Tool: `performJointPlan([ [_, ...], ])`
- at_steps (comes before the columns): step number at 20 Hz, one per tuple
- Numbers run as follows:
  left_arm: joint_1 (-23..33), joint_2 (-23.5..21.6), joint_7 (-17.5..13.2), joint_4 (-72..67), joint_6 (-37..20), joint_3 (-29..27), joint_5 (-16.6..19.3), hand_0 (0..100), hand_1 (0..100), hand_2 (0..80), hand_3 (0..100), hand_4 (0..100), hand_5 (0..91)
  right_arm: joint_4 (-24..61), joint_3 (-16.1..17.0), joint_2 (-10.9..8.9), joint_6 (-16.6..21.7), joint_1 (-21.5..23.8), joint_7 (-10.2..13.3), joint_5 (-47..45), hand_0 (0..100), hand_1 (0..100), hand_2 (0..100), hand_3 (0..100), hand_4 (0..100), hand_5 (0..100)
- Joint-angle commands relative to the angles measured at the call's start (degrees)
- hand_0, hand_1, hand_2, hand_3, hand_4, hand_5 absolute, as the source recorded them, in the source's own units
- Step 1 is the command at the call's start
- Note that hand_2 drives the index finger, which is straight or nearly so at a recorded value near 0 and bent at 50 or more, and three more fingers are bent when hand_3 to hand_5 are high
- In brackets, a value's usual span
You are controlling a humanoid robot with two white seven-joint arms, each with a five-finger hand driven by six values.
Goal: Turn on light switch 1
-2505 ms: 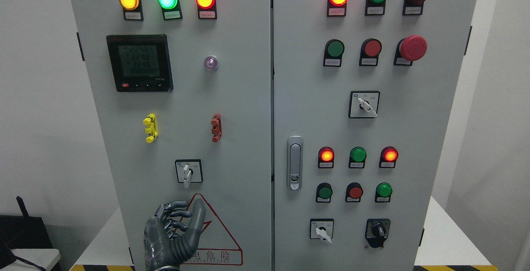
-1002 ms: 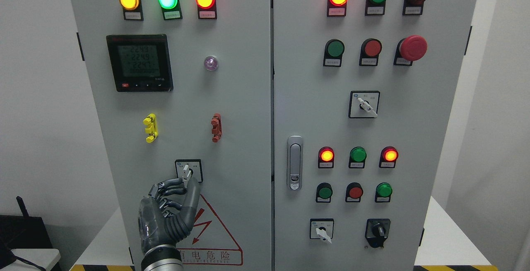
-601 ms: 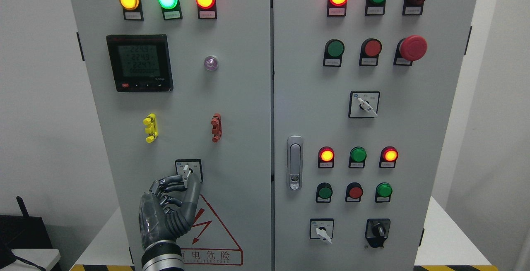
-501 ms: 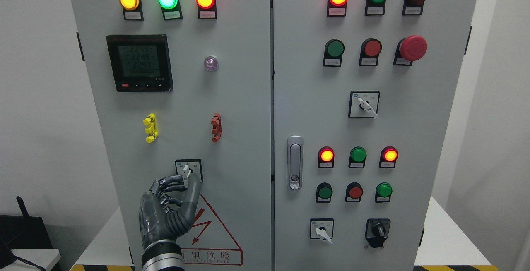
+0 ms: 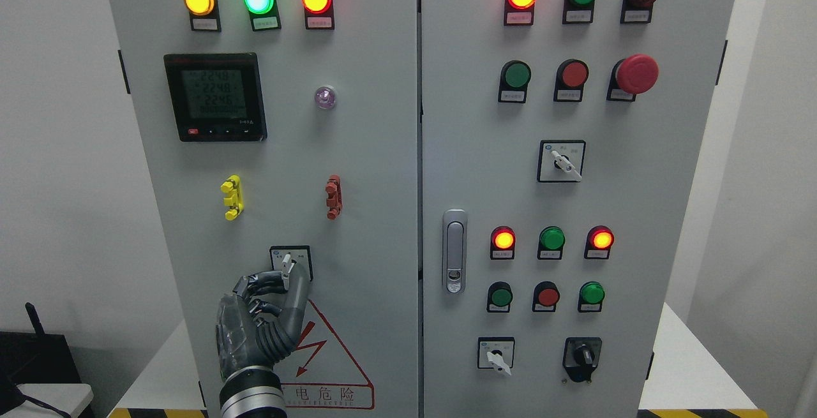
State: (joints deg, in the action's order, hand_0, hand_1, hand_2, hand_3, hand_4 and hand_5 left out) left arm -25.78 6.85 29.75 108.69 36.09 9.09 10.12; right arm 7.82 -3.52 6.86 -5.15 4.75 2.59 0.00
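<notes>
From the head view, our left robot hand (image 5: 265, 313) pinches the lever of the rotary switch (image 5: 290, 263), which sits just above the red warning triangle (image 5: 329, 367). We judge the narrow lever could slip from the fingertips, leaving it unturned.

Grey cabinet (image 5: 370, 150); red-outlined warning triangle (image 5: 338, 367); yellow-black striped tape (image 5: 153, 413).

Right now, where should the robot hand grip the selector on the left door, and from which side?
Grip the white lever, not the square plate behind it. It is a narrow bar hanging roughly straight down, so pinch its flat sides near the lower tip. Come from below-left, where the left robot hand already has fingertips at the tip.
</notes>
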Motion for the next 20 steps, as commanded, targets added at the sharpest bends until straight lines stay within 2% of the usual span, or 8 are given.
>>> performJointPlan([
  [1,-0.1,0.0,0.0,0.0,0.8,0.1,0.0,25,47,42.1,59,78,85.3,0.0,0.0,0.0,0.0,0.0,0.0,-1.1,12,39,0,0,0,0],
  [20,-1.0,0.0,0.0,0.0,3.0,0.2,0.0,26,43,42.7,60,77,82.9,0.0,0.0,0.0,0.0,0.0,0.0,-1.1,12,39,0,0,0,0],
])
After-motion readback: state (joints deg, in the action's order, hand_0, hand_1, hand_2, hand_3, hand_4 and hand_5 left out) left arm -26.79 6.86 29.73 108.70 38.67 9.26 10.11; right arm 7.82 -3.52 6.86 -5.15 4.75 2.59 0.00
